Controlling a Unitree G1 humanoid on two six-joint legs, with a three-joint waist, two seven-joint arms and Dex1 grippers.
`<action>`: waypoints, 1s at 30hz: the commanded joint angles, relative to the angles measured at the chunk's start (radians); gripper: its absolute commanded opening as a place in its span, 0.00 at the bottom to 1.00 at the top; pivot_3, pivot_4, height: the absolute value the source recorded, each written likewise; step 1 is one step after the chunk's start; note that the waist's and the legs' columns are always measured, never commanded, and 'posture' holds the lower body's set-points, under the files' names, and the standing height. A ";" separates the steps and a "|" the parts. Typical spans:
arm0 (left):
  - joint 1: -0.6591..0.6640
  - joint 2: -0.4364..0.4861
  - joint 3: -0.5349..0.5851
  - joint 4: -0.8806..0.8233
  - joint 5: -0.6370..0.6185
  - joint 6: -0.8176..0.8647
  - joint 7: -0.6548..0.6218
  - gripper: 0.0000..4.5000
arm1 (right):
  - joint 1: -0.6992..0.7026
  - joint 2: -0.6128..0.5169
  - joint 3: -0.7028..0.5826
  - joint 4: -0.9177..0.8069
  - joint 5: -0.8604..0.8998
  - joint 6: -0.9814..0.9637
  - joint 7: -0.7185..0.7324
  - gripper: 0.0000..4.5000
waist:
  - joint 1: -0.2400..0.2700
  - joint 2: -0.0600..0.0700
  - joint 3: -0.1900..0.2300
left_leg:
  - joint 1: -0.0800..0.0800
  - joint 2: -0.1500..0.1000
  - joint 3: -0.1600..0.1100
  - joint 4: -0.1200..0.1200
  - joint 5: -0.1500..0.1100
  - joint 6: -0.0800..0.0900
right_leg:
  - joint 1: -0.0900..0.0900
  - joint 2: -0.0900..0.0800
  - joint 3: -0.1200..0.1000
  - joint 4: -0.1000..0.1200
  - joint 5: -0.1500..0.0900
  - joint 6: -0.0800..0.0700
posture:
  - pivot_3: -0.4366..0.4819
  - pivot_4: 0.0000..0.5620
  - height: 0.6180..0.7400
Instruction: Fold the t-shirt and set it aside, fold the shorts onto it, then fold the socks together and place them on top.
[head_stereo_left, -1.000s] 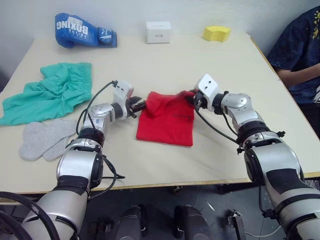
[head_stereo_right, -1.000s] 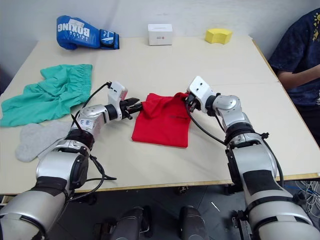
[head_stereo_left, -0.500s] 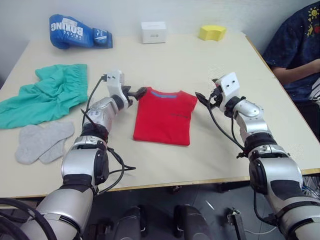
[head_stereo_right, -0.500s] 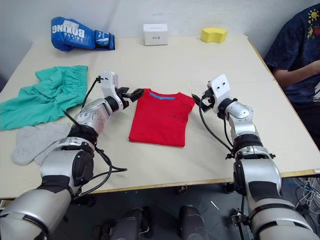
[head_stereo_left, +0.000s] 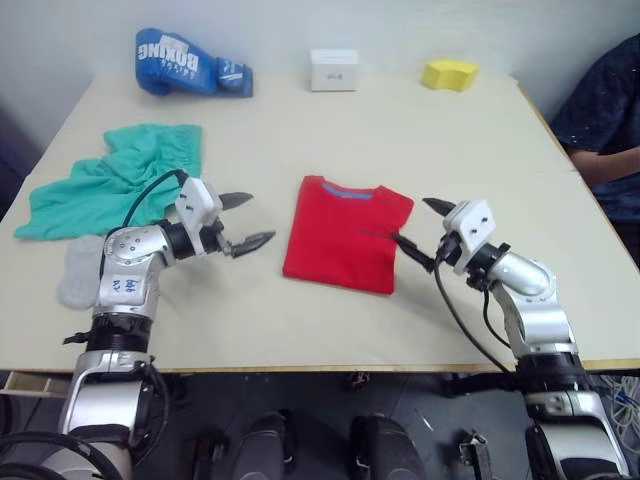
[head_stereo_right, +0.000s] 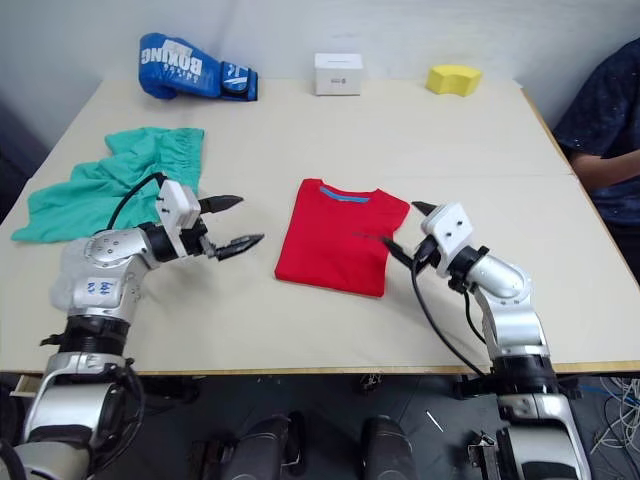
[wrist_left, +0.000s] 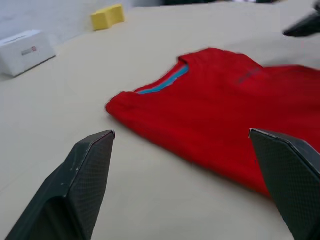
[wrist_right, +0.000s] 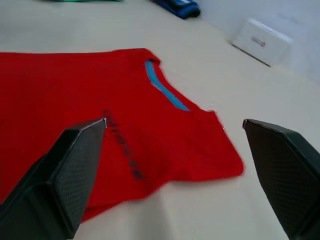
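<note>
The red t-shirt (head_stereo_left: 346, 233) lies folded and flat in the middle of the table (head_stereo_left: 400, 130). Its blue neck band is on the far side, away from the robot.

The left gripper (head_stereo_left: 243, 220) is just to the left of the t-shirt. It does not touch the shirt; a strip of bare table lies between them. Its two black fingers (head_stereo_left: 236, 199) are spread wide apart and point at the shirt. It holds nothing.

The right gripper (head_stereo_left: 423, 231) is at the right side of the t-shirt. Its fingers are spread wide too, and nothing is in them. One finger tip is over the right edge of the shirt. The pictures do not show if it touches the cloth.

In the left wrist view the t-shirt sits past the two open fingers, with one corner pointing toward them. In the right wrist view the red cloth spreads out between and beyond the two open fingers.

The green shorts (head_stereo_left: 115, 177) lie crumpled on the left part of the table, behind the left arm and well apart from the shirt. A bit of the grey socks (head_stereo_left: 78, 282) peeks out by the left arm, near the front edge.

At the far edge of the table lie a blue boxing glove (head_stereo_left: 190, 64), a small white box (head_stereo_left: 333, 69) and a yellow sponge (head_stereo_left: 449, 74). A person in a dark blue shirt (head_stereo_left: 608, 120) sits at the right side.
</note>
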 joint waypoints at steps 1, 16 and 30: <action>0.035 0.020 -0.077 -0.049 0.045 -0.080 -0.075 1.00 | 0.098 -0.020 0.071 -0.134 -0.028 -0.032 0.046 0.99 | 0.009 0.000 0.000 | 0.000 0.000 0.002 0.000 -0.001 0.001 | 0.000 0.000 0.001 -0.002 0.000 0.000 | 0.48 0.27 1.00; -0.115 -0.112 -0.256 0.290 0.305 -0.321 0.095 0.87 | 0.019 -0.024 0.201 0.038 -0.187 -0.111 0.019 0.90 | 0.008 -0.001 0.000 | 0.001 0.004 0.005 0.009 -0.003 0.001 | -0.001 0.003 0.003 0.001 0.000 0.000 | 0.48 0.27 1.00; 0.079 -0.030 -0.249 0.036 0.204 -0.284 -0.035 0.00 | -0.003 -0.059 0.220 0.096 -0.121 -0.273 0.150 0.00 | -0.005 0.000 -0.001 | 0.001 0.006 0.007 0.012 -0.007 0.001 | -0.001 0.003 0.004 0.003 0.000 0.000 | 0.48 0.27 1.00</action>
